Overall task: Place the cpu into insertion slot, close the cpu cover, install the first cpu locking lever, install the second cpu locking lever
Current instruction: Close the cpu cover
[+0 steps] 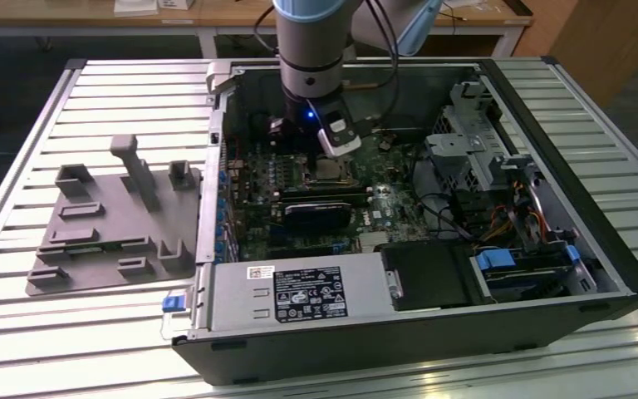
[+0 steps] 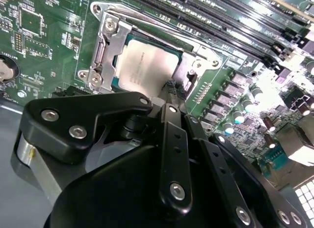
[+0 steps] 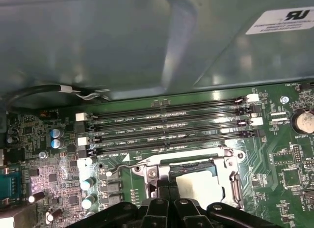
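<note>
The cpu (image 2: pixel 144 66) lies flat with its dull grey top up, and the insertion slot is hidden beneath it. The silvery cpu cover (image 2: pixel 109 43) lies down around the chip, which shows through its window. A thin wire locking lever (image 3: pixel 167 159) runs along the cover's edge on the memory-slot side. My gripper (image 2: pixel 171 90) is shut, its black fingertips together at the cover's edge beside the chip, nothing visible between them. In the first wrist view the cpu (image 3: pixel 198 184) sits just beside the fingers (image 3: pixel 169 188). In the exterior view the gripper (image 1: pixel 337 152) hangs right over the cpu (image 1: pixel 327 169).
The green motherboard (image 1: pixel 263 179) lies inside an open computer case (image 1: pixel 408 332). Several long black memory slots (image 3: pixel 167 122) run close beside the socket. A black card (image 1: pixel 325 212), cables and drive cages (image 1: pixel 468 145) crowd the case. A grey fixture tray (image 1: pixel 103 224) stands outside on the slatted table.
</note>
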You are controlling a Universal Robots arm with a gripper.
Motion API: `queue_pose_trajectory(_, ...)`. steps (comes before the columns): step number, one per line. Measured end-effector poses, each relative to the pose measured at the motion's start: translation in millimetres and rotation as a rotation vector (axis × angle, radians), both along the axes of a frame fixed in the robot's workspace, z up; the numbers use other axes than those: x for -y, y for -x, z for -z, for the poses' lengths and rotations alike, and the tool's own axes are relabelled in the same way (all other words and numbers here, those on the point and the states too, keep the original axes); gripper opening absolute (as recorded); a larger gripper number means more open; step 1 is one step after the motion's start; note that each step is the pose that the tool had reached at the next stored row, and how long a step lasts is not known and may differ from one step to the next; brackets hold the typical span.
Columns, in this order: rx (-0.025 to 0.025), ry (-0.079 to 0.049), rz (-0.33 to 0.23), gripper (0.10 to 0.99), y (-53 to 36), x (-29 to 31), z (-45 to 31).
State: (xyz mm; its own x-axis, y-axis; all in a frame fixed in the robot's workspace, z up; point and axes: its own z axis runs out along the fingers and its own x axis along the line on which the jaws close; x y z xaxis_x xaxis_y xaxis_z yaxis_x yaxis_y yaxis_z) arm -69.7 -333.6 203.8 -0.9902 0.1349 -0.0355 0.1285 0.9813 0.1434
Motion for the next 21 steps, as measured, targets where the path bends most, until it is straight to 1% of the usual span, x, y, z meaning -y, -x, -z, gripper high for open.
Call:
queue_pose_trajectory(4, 0.0042, -0.001, 0.0, 0.102, 2.5, -0.1, 0.7)
queue_pose_trajectory(9, 0.0102, -0.002, 0.0, 0.102, 3.3, 0.1, 3.9)
queue_pose_trajectory(13, 0.0113, -0.004, 0.0, 0.102, 3.2, 0.0, 4.9)
queue_pose_trajectory(21, 0.0114, -0.005, 0.0, 0.102, 1.0, -0.1, 4.6)
